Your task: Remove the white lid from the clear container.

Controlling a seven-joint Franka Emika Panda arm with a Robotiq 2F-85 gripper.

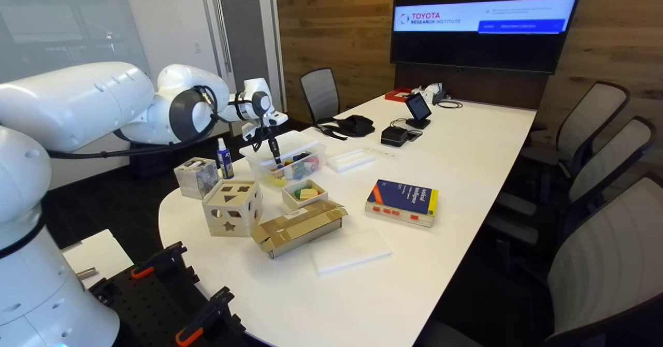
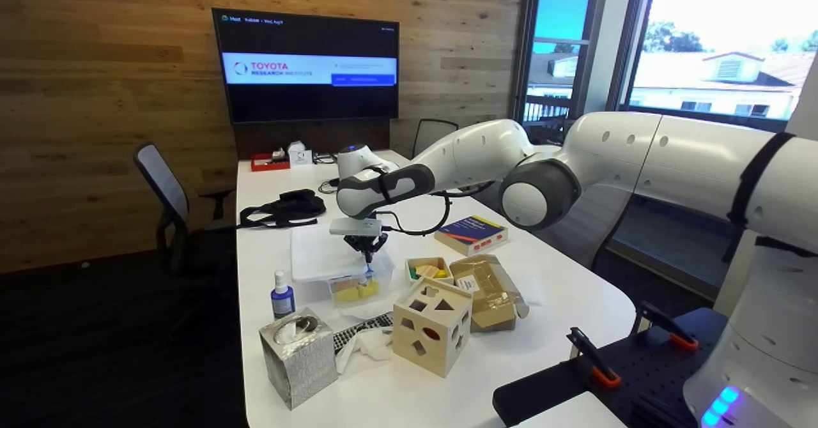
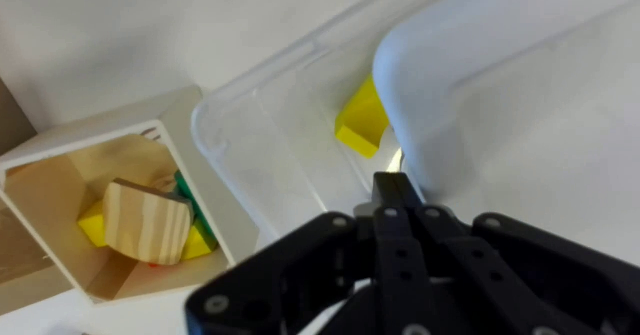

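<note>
white lid [image 3: 540,110] blocking, container [image 3: 287,147] end uncovered

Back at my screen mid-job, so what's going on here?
The gripper appears to be working the white lid off the clear container. It is shut and points down by the lid's edge; whether it touches the lid is hard to tell. The lid isn't fully off: it lies over only part of the container, leaving one end uncovered. The wrist view shows a yellow block inside, beside the lid's edge.

white lid [image 3: 540,125], rounded corners, partly covering clear container [image 3: 295,150]; one end uncovered.
</note>
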